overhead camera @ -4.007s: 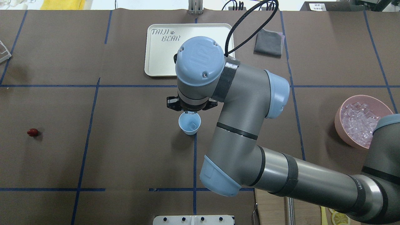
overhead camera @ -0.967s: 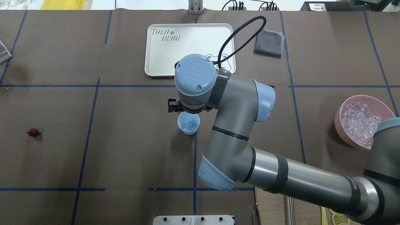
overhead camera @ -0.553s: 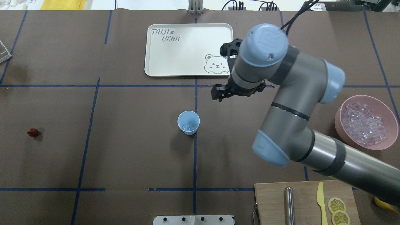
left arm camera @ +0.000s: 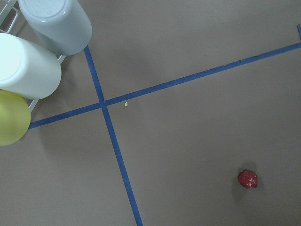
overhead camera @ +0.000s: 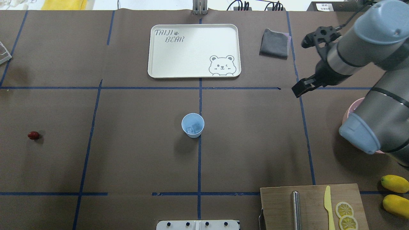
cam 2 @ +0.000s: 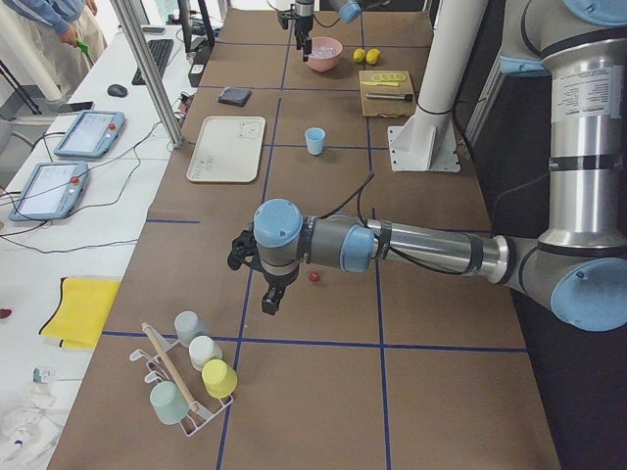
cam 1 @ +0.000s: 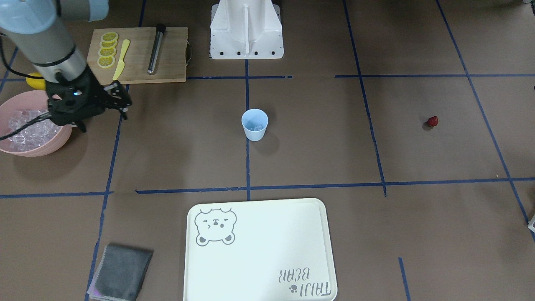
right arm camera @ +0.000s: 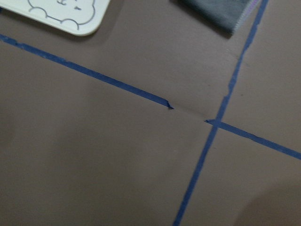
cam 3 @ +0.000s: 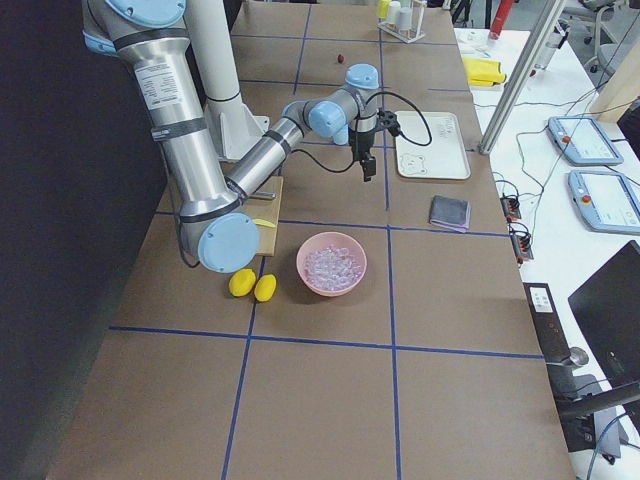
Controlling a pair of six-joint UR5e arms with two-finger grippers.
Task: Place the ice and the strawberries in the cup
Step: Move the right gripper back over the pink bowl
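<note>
While its jaws stand spread with nothing between them, the right gripper [cam 1: 103,122] hangs above the brown table [overhead camera: 134,153], over a crossing of blue tape lines. It is between the cup [overhead camera: 193,125] and the pink bowl [cam 1: 42,148], nearer the bowl. The left gripper [cam 2: 257,284] shows only in the side view, so I cannot tell how its jaws stand. It hovers over the table's far left part, close to the strawberry [overhead camera: 33,135], which lies alone on the table, well apart from the cup. The pale blue cup stands upright at the table's middle with a little ice [overhead camera: 191,129] at its bottom; much more fills the bowl. Beyond the cup lie a white tray [overhead camera: 191,48] and a folded grey cloth [overhead camera: 273,43]. Near the robot's base lie a cutting board [overhead camera: 278,204] and two lemons [overhead camera: 394,183].
</note>
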